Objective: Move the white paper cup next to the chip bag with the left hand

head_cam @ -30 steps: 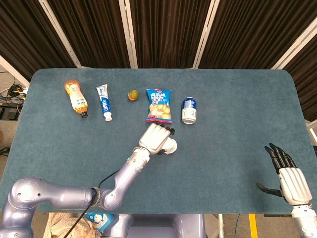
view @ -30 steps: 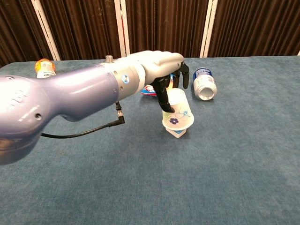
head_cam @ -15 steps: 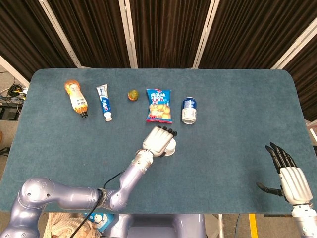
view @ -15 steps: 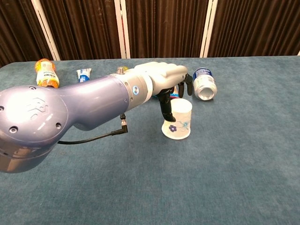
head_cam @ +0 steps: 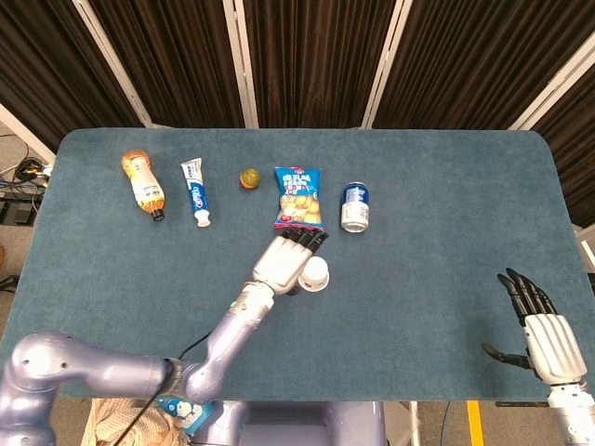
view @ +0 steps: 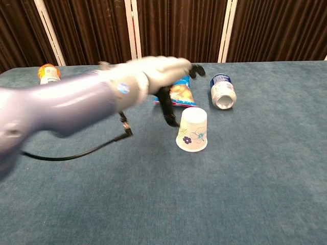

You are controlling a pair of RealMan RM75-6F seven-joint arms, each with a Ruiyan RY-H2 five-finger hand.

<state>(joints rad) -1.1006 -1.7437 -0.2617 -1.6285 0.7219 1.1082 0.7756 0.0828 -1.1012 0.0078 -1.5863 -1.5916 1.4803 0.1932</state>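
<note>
The white paper cup point(head_cam: 315, 273) point(view: 192, 130), printed with small flowers, stands rim-down on the blue table, just in front of the chip bag point(head_cam: 298, 197) point(view: 179, 95). My left hand point(head_cam: 284, 260) point(view: 159, 72) hovers to the cup's left with its fingers spread and holds nothing; the thumb hangs down beside the cup without gripping it. The hand is blurred in the chest view. My right hand point(head_cam: 544, 336) rests open at the table's near right corner, far from the cup.
Along the far side lie an orange bottle point(head_cam: 142, 182) point(view: 47, 73), a toothpaste tube point(head_cam: 195, 190), a small yellow ball point(head_cam: 249, 178) and a blue can point(head_cam: 355, 206) point(view: 223, 92) on its side, right of the chip bag.
The cup went from tilted in my left hand to standing flat on the table. The left hand has let go of it and drawn away to the left. The right hand stayed still.
</note>
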